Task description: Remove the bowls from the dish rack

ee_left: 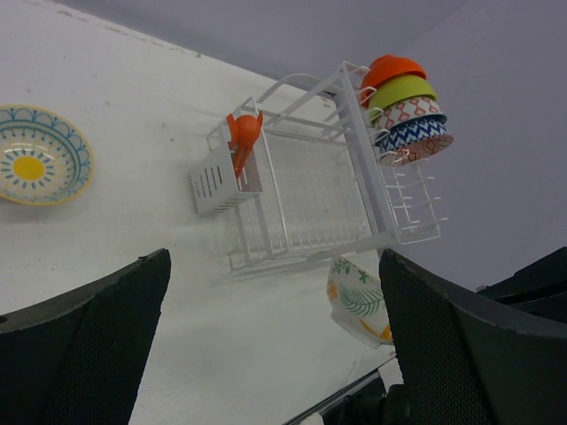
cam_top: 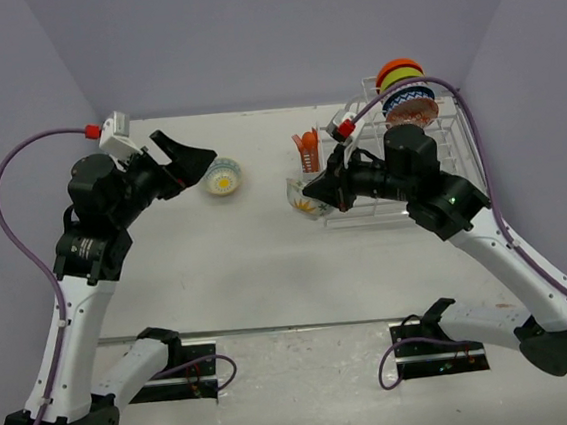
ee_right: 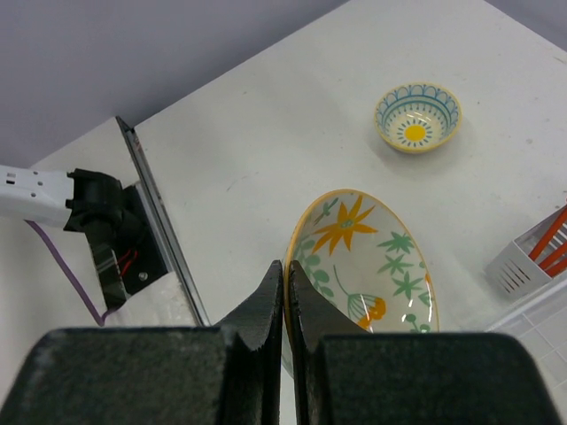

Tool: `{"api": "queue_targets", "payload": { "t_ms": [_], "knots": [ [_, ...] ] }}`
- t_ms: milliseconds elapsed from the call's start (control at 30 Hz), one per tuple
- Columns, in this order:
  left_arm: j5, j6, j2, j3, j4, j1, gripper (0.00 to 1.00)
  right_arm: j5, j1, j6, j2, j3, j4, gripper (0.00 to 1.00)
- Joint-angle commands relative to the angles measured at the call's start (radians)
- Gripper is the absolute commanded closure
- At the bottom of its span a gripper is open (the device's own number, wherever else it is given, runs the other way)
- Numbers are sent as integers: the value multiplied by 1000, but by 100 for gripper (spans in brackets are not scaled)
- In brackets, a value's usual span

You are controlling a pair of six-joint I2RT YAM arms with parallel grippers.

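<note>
Clamped almost fully shut, the right claw (ee_right: 285, 297) is seen pinching the rim of a pale ceramic bowl with a yellow-orange edge and an orange-flower-and-green-leaf pattern (ee_right: 368, 266), one finger on each face of the wall. This rim grip is judged to be used because the bowl is too wide to be spanned. In the top view the bowl is held tilted just off the 8 o'clock corner of the large white wire dish rack (ee_left: 310, 190), apparently so it can be carried to open surface. A stack of bowls (ee_left: 403, 111) (plain orange, yellow-green, red-patterned, blue zigzag, red-brown) is kept on edge in the tall slotted section at the rack's 12 o'clock end, not yet unloaded. A white slotted utensil holder with orange utensils (ee_left: 221, 177) is hung on the rack's 9 o'clock side. A small bowl with a blue scalloped rim and yellow centre (cam_top: 222, 176) is set upright on the white table (cam_top: 268, 264), at 9 o'clock from the rack and well apart. High above the table, the left claw (cam_top: 198, 160) is held wide open and empty.
</note>
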Motion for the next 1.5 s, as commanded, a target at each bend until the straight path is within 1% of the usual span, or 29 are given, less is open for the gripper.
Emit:
{"api": "queue_targets", "payload": {
  "t_ms": [0, 133, 167, 233, 267, 367, 467, 500, 600, 800, 900, 1000, 1267, 1367, 1467],
  "knots": [
    [-2, -95, 5, -3, 30, -5, 0, 18, 16, -38, -1, 34, 97, 100],
    [102, -200, 60, -50, 87, -11, 0, 16, 25, -47, 6, 40, 94, 100],
    [134, -216, 72, -59, 99, -28, 0, 17, 29, -50, 8, 40, 94, 100],
    [150, -255, 114, -67, 131, -54, 0, 22, 32, -53, 6, 32, 105, 100],
    [141, -270, 138, -63, 137, -93, 0, 18, 34, -62, 6, 30, 107, 100],
    [100, -298, 170, -38, 141, -160, 0, 11, 40, -84, 6, 26, 104, 100],
    [44, -330, 204, -15, 124, -204, 0, 11, 52, -111, 2, 17, 96, 100],
    [34, -330, 215, 6, 98, -209, 0, 11, 58, -112, 0, 14, 94, 100],
    [12, -332, 249, 42, 41, -217, 0, 10, 80, -184, 6, 11, 70, 100],
    [12, -344, 276, 43, 7, -241, 0, 19, 100, -217, 28, 9, 56, 100],
    [-11, -333, 290, 45, -17, -267, 0, 13, 106, -223, 36, 9, 59, 100],
    [0, -338, 307, 37, -31, -293, 0, 13, 112, -233, 49, 14, 45, 100],
    [-25, -350, 341, 62, -67, -358, 1, 21, 123, -248, 65, 18, 33, 100],
    [-26, -350, 354, 62, -77, -381, 5, 27, 128, -254, 69, 24, 24, 100],
    [-40, -347, 359, 60, -85, -391, 13, 33, 132, -257, 74, 24, 19, 100]
  ]
}}
